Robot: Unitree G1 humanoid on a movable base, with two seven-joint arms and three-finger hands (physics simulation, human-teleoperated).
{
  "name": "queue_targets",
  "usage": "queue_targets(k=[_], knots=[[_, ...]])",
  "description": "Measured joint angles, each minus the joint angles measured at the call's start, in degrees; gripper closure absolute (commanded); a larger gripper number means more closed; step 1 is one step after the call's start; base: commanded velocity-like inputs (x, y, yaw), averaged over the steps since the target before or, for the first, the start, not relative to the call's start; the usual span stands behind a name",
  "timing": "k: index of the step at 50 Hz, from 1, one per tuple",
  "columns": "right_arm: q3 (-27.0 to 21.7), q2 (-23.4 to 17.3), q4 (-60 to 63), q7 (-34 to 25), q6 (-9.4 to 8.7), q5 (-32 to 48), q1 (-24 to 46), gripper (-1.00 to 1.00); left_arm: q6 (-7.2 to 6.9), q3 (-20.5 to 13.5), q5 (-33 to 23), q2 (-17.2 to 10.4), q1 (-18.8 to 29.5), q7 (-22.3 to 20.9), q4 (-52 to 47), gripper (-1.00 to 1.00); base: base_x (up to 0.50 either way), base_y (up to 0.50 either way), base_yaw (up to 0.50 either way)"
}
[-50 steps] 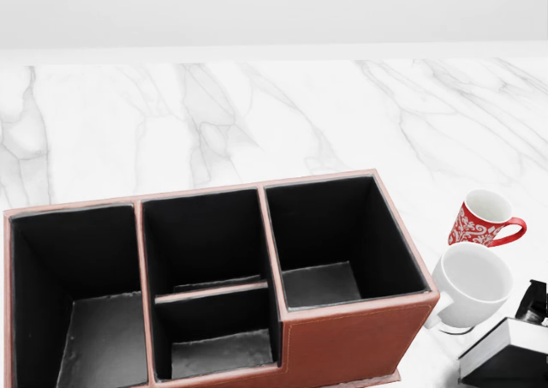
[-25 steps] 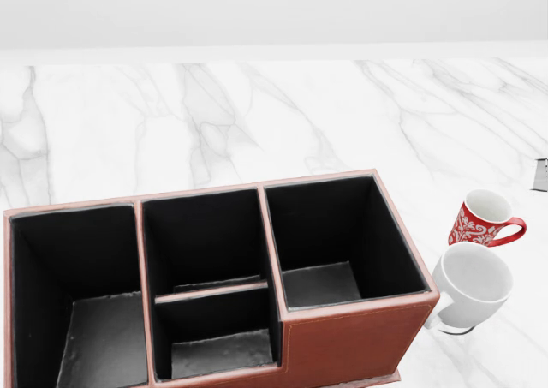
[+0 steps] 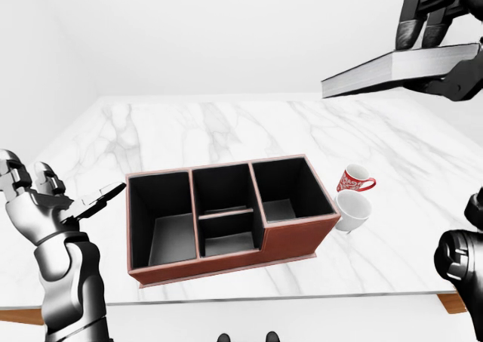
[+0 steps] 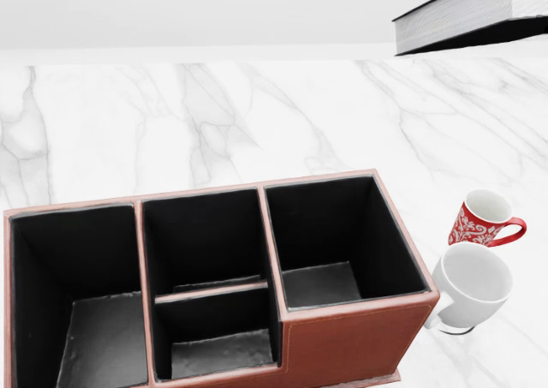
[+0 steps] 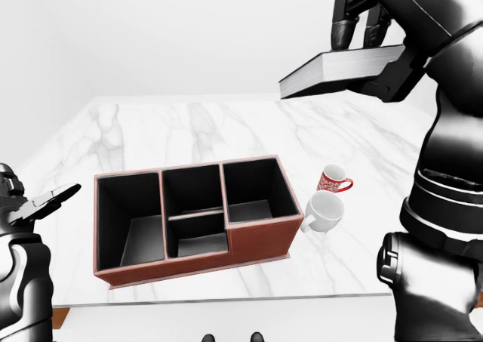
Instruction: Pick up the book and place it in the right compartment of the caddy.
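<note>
**Operator:** Marble table [image 3: 226,123] first, in the left-eye view. On it stands the caddy [image 3: 302,240], brown outside and black inside. I hold the book [image 3: 400,69] high at the top right of this view, well above the table. My right hand [image 3: 441,36] has its fingers closed over the top of the book with another part pressed under it, so the grip is firm. My left hand [image 3: 45,198] hangs at the left edge, fingers spread, holding nothing.

**Partner:** What does the head view give you?

**Operator:** Only one corner of the book, at the top right, and no hand at all. But it looks straight down into the right compartment [image 4: 342,242], which has nothing in it. The red mug [image 4: 481,219] and the white mug [image 4: 469,287] stand just beside that end of the caddy.

**Partner:** And the right-eye view?

**Operator:** It shows my whole right arm and the closed grip on the book most clearly. The book lies nearly flat.

**Partner:** So how do you do this step well?

**Operator:** I think I must bring the book over the right compartment, turn it to stand on edge, then lower it slowly. Flat, it would probably catch on the rim. I must also keep away from the two mugs.
</note>
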State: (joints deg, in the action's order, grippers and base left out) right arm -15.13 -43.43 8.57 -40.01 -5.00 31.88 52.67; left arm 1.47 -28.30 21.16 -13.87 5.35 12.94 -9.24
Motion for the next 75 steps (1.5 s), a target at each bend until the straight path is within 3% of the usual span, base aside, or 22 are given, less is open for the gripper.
queue_targets(k=[13, 28, 42, 75], knots=[[8.1, 13.6, -14.8, 0.0, -0.01, 6.3, 12.9, 1.00, 1.86, 0.3, 0.3, -0.5, 0.7, -0.5, 2.9, -1.00, 0.00, 0.00, 0.00], [12.9, 22.7, -13.1, 0.0, -0.01, 9.5, 11.5, 1.00, 2.15, 0.4, 0.5, -0.5, 0.4, -0.4, 2.9, -1.00, 0.00, 0.00, 0.00], [14.1, 25.4, -14.0, 0.0, 0.00, 12.8, 8.9, 1.00, 1.83, 0.4, 0.5, -0.4, 0.3, -0.3, 2.5, -1.00, 0.00, 0.00, 0.00], [13.7, 25.8, -12.5, 0.0, -0.01, 20.6, 1.7, 1.00, 2.28, 0.5, 0.4, -0.6, 0.5, -0.3, 3.3, -1.00, 0.00, 0.00, 0.00]])
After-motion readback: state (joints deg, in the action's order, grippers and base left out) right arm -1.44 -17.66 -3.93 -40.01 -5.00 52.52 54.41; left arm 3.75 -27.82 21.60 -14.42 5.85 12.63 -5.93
